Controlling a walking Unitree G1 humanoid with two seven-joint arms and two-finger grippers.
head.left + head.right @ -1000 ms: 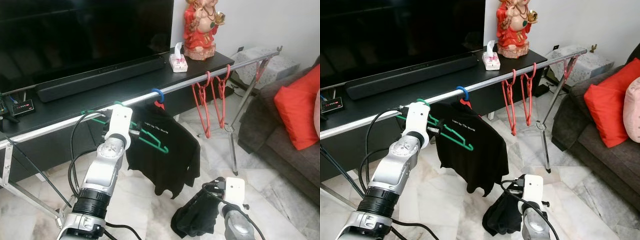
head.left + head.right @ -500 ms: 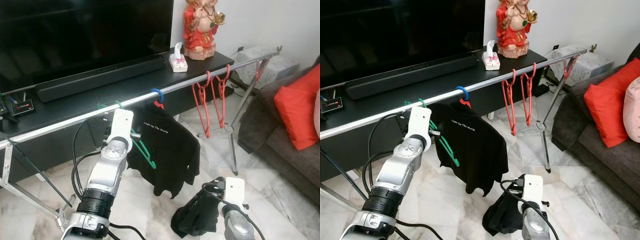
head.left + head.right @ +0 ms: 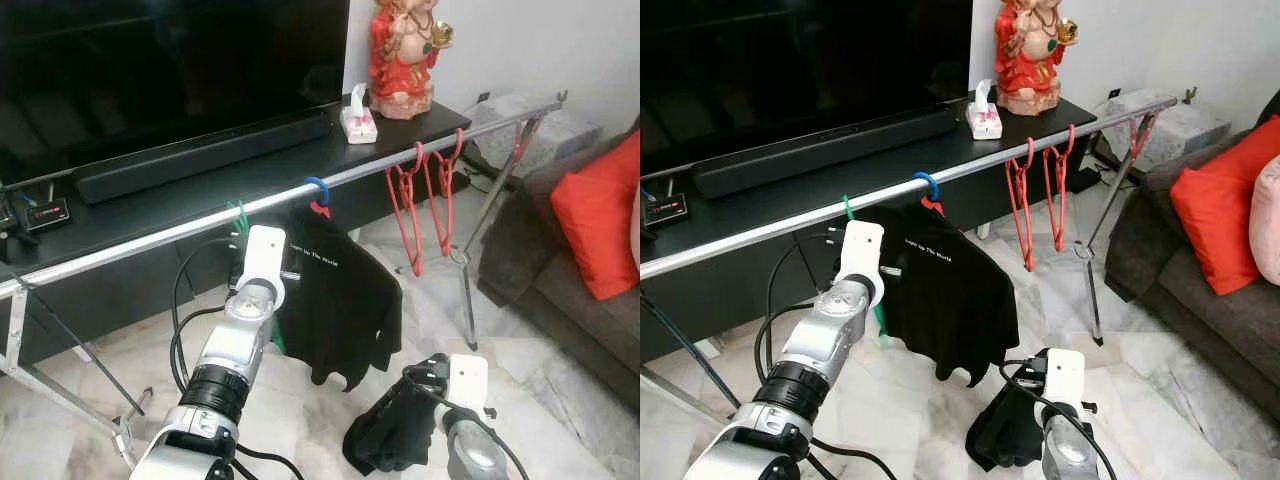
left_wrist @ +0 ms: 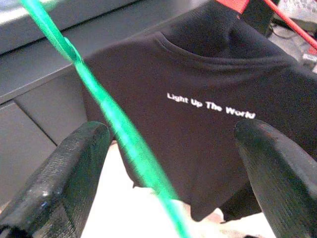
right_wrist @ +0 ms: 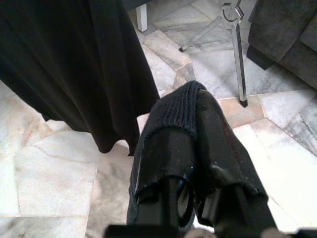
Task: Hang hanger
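Left eye view: green hanger point(image 3: 238, 214) hooked on steel rail point(image 3: 130, 246), at 11 o'clock from left gripper point(image 3: 262, 262); body hangs down behind wrist. You see black T-shirt point(image 3: 340, 300) on blue-hooked hanger at 3 o'clock, red hangers point(image 3: 422, 195) further along.

Left wrist view: fingers point(image 4: 59, 183) spread wide, nothing pinched; green bar runs diagonally between them, long axis steep. Left arm nearer.

Right wrist view: right gripper point(image 5: 193, 144) well above floor, fingers clamped inside dark garment point(image 5: 176, 119).
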